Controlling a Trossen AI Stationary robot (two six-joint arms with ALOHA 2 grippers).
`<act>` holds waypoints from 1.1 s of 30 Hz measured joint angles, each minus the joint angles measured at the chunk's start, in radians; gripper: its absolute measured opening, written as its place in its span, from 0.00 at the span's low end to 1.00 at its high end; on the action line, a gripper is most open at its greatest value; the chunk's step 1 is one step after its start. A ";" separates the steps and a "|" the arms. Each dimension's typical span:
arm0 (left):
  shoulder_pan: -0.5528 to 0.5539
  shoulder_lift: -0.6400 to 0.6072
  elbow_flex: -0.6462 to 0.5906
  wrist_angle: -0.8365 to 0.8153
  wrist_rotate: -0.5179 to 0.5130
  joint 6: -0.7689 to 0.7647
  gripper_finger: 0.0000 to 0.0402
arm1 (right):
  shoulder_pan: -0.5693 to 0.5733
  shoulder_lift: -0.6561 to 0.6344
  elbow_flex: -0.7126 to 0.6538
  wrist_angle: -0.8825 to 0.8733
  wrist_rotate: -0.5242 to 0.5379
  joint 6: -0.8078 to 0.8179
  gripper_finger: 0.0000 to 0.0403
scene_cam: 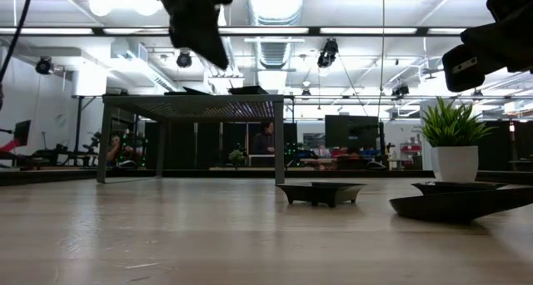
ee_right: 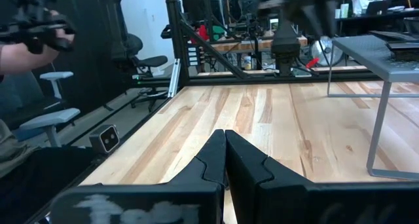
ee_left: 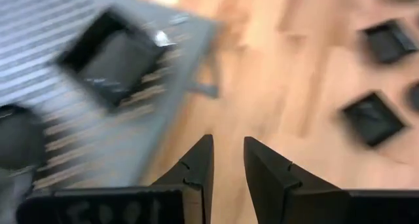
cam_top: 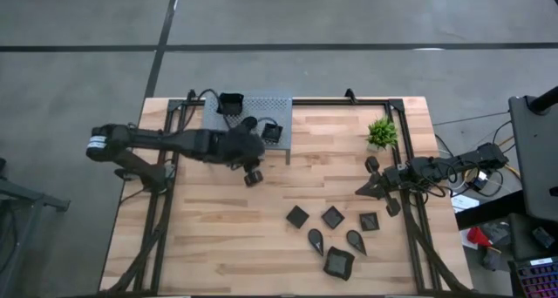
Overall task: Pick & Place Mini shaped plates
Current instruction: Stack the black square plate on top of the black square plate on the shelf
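Several small black plates lie on the near right part of the table: squares (cam_top: 297,216) (cam_top: 332,216) (cam_top: 369,220), two teardrops (cam_top: 315,239) (cam_top: 355,240) and a larger wavy-rimmed one (cam_top: 338,262). More black plates rest on the grey perforated stand (cam_top: 279,102) at the far edge, among them a square one (ee_left: 114,57) and another (cam_top: 230,102). My left gripper (cam_top: 253,176) (ee_left: 228,162) hovers above the table just off the stand's near edge, slightly open and empty. My right gripper (cam_top: 366,190) (ee_right: 225,145) waits shut by the table's right edge, holding nothing.
A small green plant in a white pot (cam_top: 381,132) (scene_cam: 454,143) stands at the far right, close to my right arm. The stand's legs (scene_cam: 279,143) rise from the table. Bare wood (cam_top: 218,237) spreads over the near left part. People sit in the room beyond.
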 joint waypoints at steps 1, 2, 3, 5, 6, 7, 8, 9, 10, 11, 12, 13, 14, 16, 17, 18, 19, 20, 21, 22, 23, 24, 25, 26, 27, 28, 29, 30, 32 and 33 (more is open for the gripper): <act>-0.027 0.000 0.000 0.018 0.001 0.006 0.19 | 0.000 0.000 0.000 0.000 0.000 0.000 0.02; -0.055 0.000 0.000 0.038 0.001 0.023 0.19 | 0.000 0.000 0.000 0.000 0.000 0.000 0.02; -0.083 0.000 0.000 0.058 0.000 0.046 0.19 | 0.000 0.000 0.000 0.000 0.000 0.000 0.02; -0.139 0.000 0.000 0.100 0.000 0.094 0.19 | 0.000 0.000 0.000 0.000 0.000 0.000 0.02; -0.167 0.002 -0.002 0.131 0.000 0.112 0.19 | 0.000 0.000 0.000 0.000 0.000 0.000 0.02; -0.193 0.009 -0.008 0.180 0.000 0.126 0.19 | 0.000 0.000 0.000 0.000 0.000 0.000 0.02; -0.218 0.013 -0.014 0.221 0.000 0.140 0.19 | 0.000 0.000 0.000 0.000 0.000 0.000 0.02; -0.241 0.022 -0.024 0.260 0.000 0.151 0.19 | 0.000 0.000 0.000 0.000 0.000 0.000 0.02; -0.263 0.033 -0.036 0.306 -0.001 0.163 0.19 | 0.000 0.000 0.000 0.000 0.000 0.000 0.02; -0.280 0.046 -0.049 0.365 -0.001 0.177 0.19 | 0.000 0.000 0.000 0.000 0.000 0.000 0.02; -0.295 0.059 -0.064 0.428 0.000 0.201 0.19 | 0.000 0.000 0.000 0.000 0.000 0.000 0.02; -0.308 0.075 -0.078 0.475 0.000 0.232 0.19 | 0.000 0.000 0.000 0.000 0.000 0.000 0.02; -0.318 0.094 -0.088 0.509 -0.001 0.261 0.19 | 0.000 0.000 0.000 0.000 0.000 0.000 0.02; -0.334 0.137 -0.099 0.554 -0.001 0.301 0.19 | 0.000 0.000 0.000 0.000 -0.001 0.000 0.02; -0.339 0.161 -0.102 0.564 -0.001 0.306 0.19 | 0.000 0.000 0.000 0.000 0.000 0.000 0.02; -0.342 0.185 -0.105 0.580 0.000 0.307 0.19 | 0.000 0.000 0.000 0.000 0.000 0.000 0.02; -0.344 0.211 -0.105 0.596 0.000 0.308 0.19 | 0.000 0.000 0.000 0.000 0.000 0.000 0.02; -0.344 0.238 -0.105 0.611 -0.001 0.308 0.19 | 0.000 0.000 0.000 0.000 0.000 0.000 0.02; -0.346 0.262 -0.105 0.620 -0.001 0.308 0.19 | 0.000 0.000 0.000 0.000 0.000 0.000 0.02; -0.347 0.286 -0.104 0.625 -0.001 0.308 0.19 | 0.000 0.000 0.000 0.000 0.000 0.000 0.02; -0.347 0.310 -0.102 0.630 -0.001 0.309 0.19 | 0.000 0.000 0.000 0.000 0.000 0.000 0.02; -0.347 0.332 -0.098 0.635 -0.001 0.312 0.19 | 0.000 0.000 0.000 0.000 0.000 0.000 0.02; -0.347 0.353 -0.093 0.635 -0.001 0.313 0.19 | 0.000 0.000 0.000 0.000 0.000 0.000 0.02; -0.347 0.371 -0.089 0.635 -0.001 0.313 0.19 | 0.000 0.000 0.000 0.000 0.000 0.000 0.02; -0.347 0.388 -0.083 0.636 -0.001 0.318 0.19 | 0.000 0.000 0.000 0.000 0.000 0.000 0.02; -0.347 0.404 -0.077 0.636 -0.001 0.328 0.19 | 0.000 0.000 0.000 0.000 0.000 0.000 0.02; -0.347 0.421 -0.073 0.638 -0.001 0.340 0.20 | 0.000 0.000 0.000 0.000 0.000 0.000 0.02; -0.348 0.437 -0.068 0.636 0.000 0.355 0.19 | 0.000 0.000 0.000 0.000 0.000 0.000 0.02; -0.349 0.463 -0.060 0.637 0.004 0.386 0.19 | 0.000 0.000 0.000 0.000 0.000 0.000 0.02; -0.350 0.473 -0.057 0.639 0.006 0.399 0.19 | 0.000 0.000 0.000 0.000 0.000 0.000 0.02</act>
